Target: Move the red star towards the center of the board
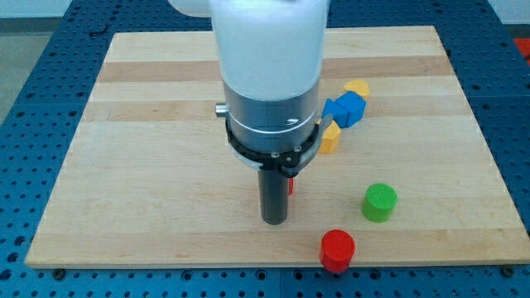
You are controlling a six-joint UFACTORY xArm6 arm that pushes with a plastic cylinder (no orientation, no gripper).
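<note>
Wooden surface [149, 165] on blue perforated bench. End effector: plain rod, no jaws, nothing grasped; my tip [274, 222] near bottom edge. Red star [291, 185]: a sliver touching the rod's right side, mostly hidden. Centre lies toward the top edge. Red cylinder [337, 250], green cylinder [380, 202] nearby.

There is one camera only, set in front of the tabletop [149, 124] and above it, tilted down toward the far edge. The whole wooden board fits in frame, its near edge along the view's bottom, blue perforated bench showing at the margins. The arm [267, 74] hangs close to the lens, big in the middle, cut off at the view's top and hiding some of the board behind it.
</note>
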